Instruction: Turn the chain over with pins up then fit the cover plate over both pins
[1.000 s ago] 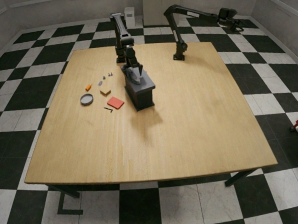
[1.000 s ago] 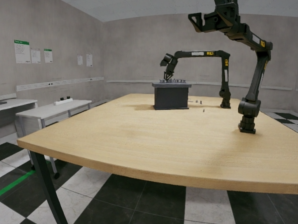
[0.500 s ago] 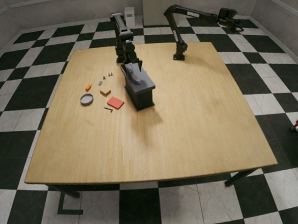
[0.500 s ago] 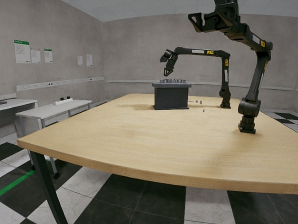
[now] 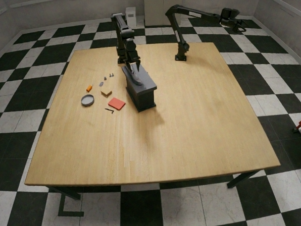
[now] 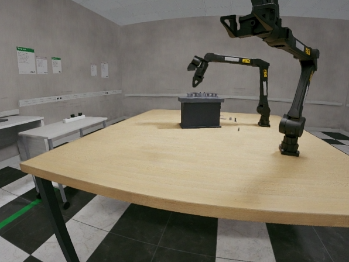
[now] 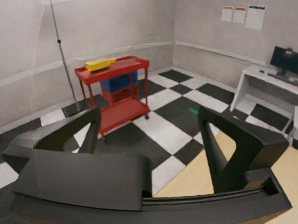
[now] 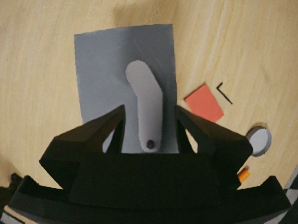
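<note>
Clock directions are read in the top view about the grey block, with twelve at the edge where both arms stand. The pale grey metal chain (image 5: 136, 78) (image 6: 202, 95) (image 8: 150, 107) lies on top of the dark grey rectangular block (image 5: 149, 84) (image 6: 200, 114) (image 8: 100, 75). In the right wrist view it bends near its middle, one end towards eleven o'clock and the other, bearing a dark round mark, at six. Whether its pins point up cannot be told.

The black right gripper (image 5: 135, 70) (image 6: 195, 85) (image 8: 150, 110) hangs above the chain, fingers partly apart, nothing between them; its arm is mounted at eleven o'clock.

On the pale wooden table (image 5: 189, 126) (image 6: 175, 169), a flat red square pad (image 5: 116, 103) (image 8: 204, 103) lies near the block at eight o'clock, a black L-shaped key (image 5: 109, 110) (image 8: 225, 93) just beyond. Towards nine are a tan angular piece (image 5: 106, 93), a small grey oval plate (image 5: 101, 83) and an orange-handled tool (image 5: 89, 88) (image 8: 244, 175); a round grey dish (image 5: 87, 100) (image 8: 259, 141) sits between eight and nine.

The black left gripper (image 5: 244, 26) (image 6: 248, 28) (image 7: 149, 111) is well apart from the block at two o'clock, fingers wide apart, holding nothing.

My right gripper (image 5: 134, 68) (image 6: 194, 85) (image 8: 150, 110): raised. A second ago its fingertips are down at the chain (image 5: 136, 77) (image 6: 202, 95) (image 8: 150, 105) on the block (image 5: 147, 78) (image 6: 200, 114) (image 8: 100, 75); half a second ago I have it a little above; now it hangs higher, with a visible gap between fingertips and chain.
</note>
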Available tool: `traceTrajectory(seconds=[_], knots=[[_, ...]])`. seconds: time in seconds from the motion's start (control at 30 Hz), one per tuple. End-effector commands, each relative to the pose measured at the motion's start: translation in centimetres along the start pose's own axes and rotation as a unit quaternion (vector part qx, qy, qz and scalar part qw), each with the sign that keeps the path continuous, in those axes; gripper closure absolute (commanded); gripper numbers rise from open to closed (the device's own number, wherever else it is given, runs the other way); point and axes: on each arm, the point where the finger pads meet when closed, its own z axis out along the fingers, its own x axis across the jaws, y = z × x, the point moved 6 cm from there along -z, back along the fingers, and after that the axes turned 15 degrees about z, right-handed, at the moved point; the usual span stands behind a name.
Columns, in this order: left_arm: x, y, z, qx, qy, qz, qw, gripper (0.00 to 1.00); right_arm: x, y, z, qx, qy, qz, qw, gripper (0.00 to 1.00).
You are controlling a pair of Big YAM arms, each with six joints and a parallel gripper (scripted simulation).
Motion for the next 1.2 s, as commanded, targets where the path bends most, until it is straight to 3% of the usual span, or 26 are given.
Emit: traceTrajectory(seconds=[0.0,0.2,0.23,0.5,0.93,1.17], knots=[[0.7,3.5,-0.4,-0.038,0.009,-0.001,0.999,0.0,0.4,0.8,-1.7,-0.021,0.004,0.002,1.0,0.51],[0.7,3.5,-0.4,-0.038,0.009,-0.001,0.999,0.0,0.4,0.6,-1.4,-0.022,0.005,0.001,1.0,0.51],[0.7,3.5,-0.4,-0.038,0.009,-0.001,0.999,0.0,-1.7,0.2,0.8,0.003,-0.009,0.012,1.0,0.51],[0.7,3.5,-0.4,-0.038,0.009,-0.001,0.999,0.0,-2.9,0.1,-0.9,-0.019,-0.008,0.01,1.0,0.51],[0.7,3.5,-0.4,-0.038,0.009,-0.001,0.999,0.0,-5.6,-0.6,-0.3,-0.008,-0.021,0.027,0.999,0.51],[0.7,3.5,-0.4,-0.038,0.009,-0.001,0.999,0.0,-8.3,-1.7,1.6,0.008,-0.034,0.045,0.998,0.51]])
